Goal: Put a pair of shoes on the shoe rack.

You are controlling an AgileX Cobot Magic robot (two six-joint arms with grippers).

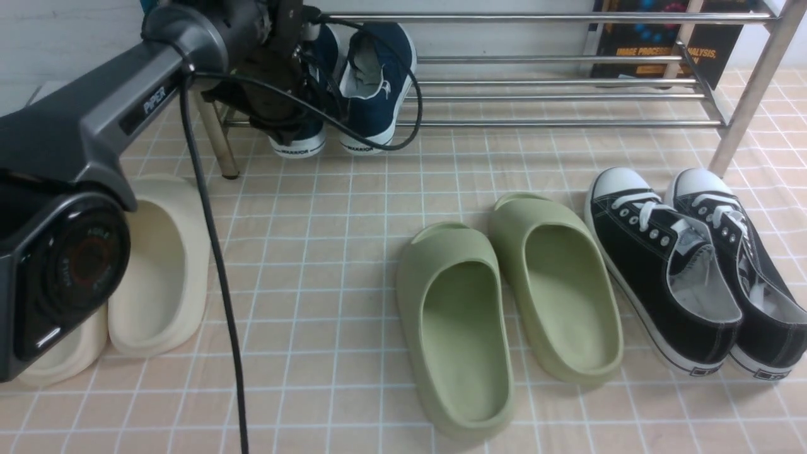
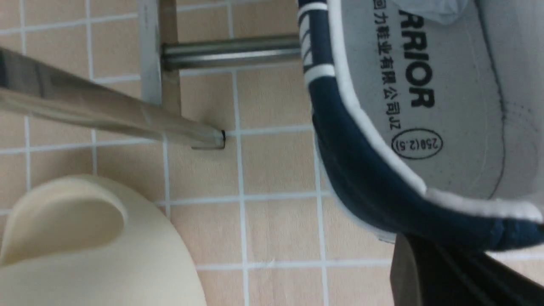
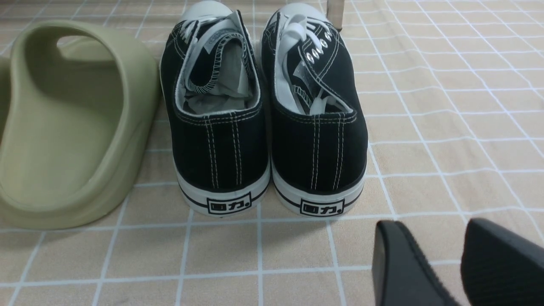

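Two navy-blue slip-on shoes rest toe-up on the lower rods of the shoe rack (image 1: 555, 98) at its left end. The right shoe (image 1: 378, 82) stands free. My left gripper (image 1: 287, 129) is shut on the heel collar of the left navy shoe (image 1: 302, 144), and the arm hides most of that shoe. In the left wrist view, one dark finger (image 2: 425, 276) presses the outside of the navy heel (image 2: 369, 182); the other finger is hidden. My right gripper (image 3: 433, 233) hovers low over the floor behind the black sneakers, open and holding nothing.
A pair of green slides (image 1: 504, 302) lies mid-floor. Black lace-up sneakers (image 1: 681, 271) sit at the right, near a rack leg (image 1: 750, 94). Cream slides (image 1: 164, 271) lie at the left beside the other front leg (image 1: 220, 142). A dark book (image 1: 656, 44) leans behind the rack.
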